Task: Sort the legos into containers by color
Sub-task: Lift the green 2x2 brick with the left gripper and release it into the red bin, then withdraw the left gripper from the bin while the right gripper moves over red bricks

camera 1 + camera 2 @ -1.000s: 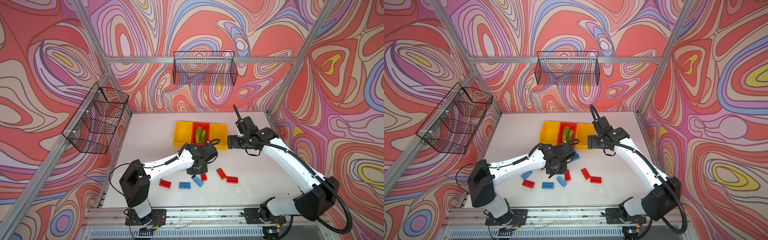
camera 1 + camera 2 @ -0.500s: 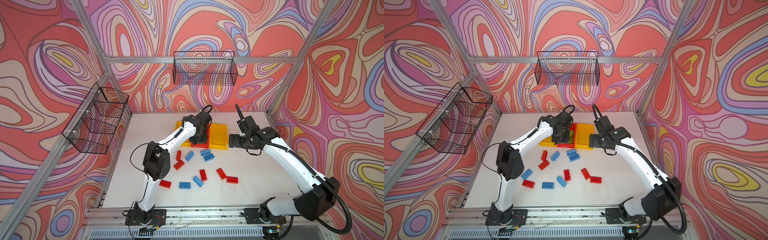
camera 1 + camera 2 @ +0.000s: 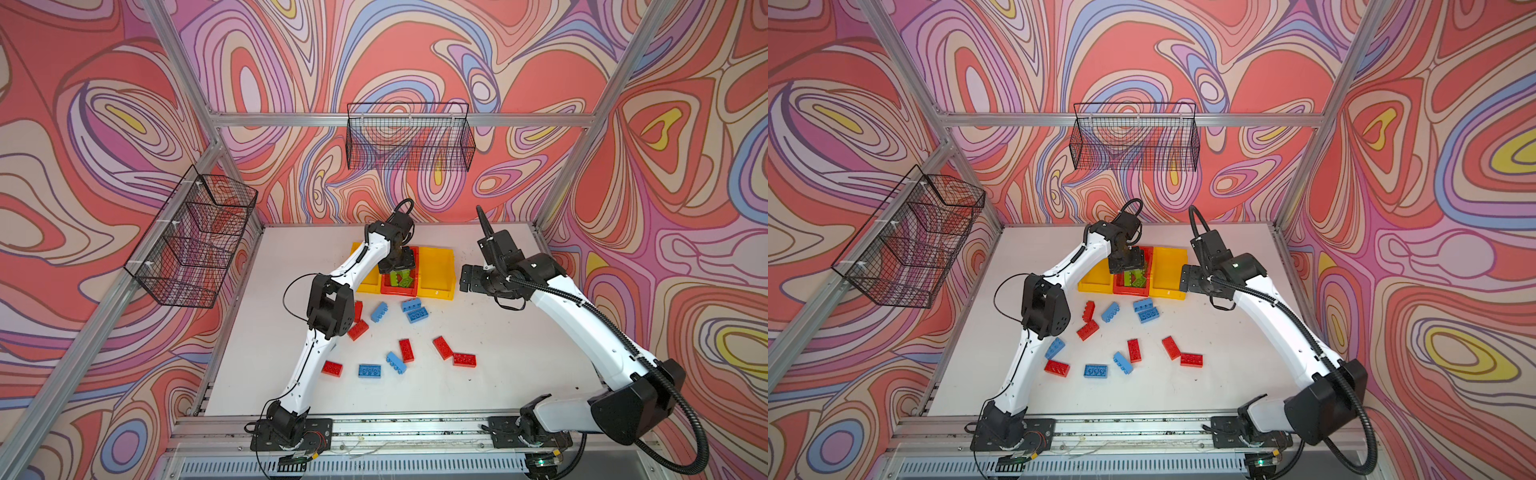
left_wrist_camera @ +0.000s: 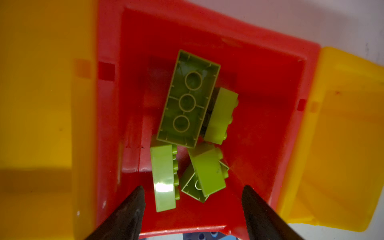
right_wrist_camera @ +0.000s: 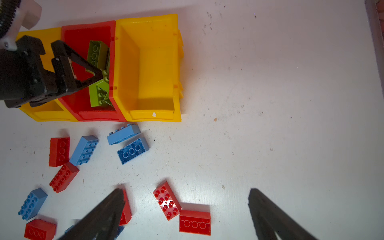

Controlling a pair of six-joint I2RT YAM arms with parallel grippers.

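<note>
Left pincer [image 4: 193, 191] hangs over the red middle bin [image 4: 270, 83], jaws well apart, gripping nothing; lime green bricks [image 4: 189, 99] lie loose in that bin beneath it, one upside down, the rest on their sides and leaning on each other. Right pincer [image 5: 187, 195] is spread wide and empty, over the bench [image 5: 270, 104] just beside the right yellow bin [image 5: 149, 62].

Step, as judged: the green drop-off is at the release point; no green is visible on the bench, so green looks finished.

Containers: red bin holds green only; right yellow bin is empty; left yellow bin [image 3: 368, 286] is partly hidden by the arm, and nothing shows in it.

Red bricks [image 3: 442, 347] and blue bricks [image 3: 417, 315] are scattered on the bench in front of the bins.

Next move probably calls for lifting straight up clear of the bin walls; then assigning one yellow bin per colour; the two blue bricks nearest the bins touch, so the grasp needs care.
</note>
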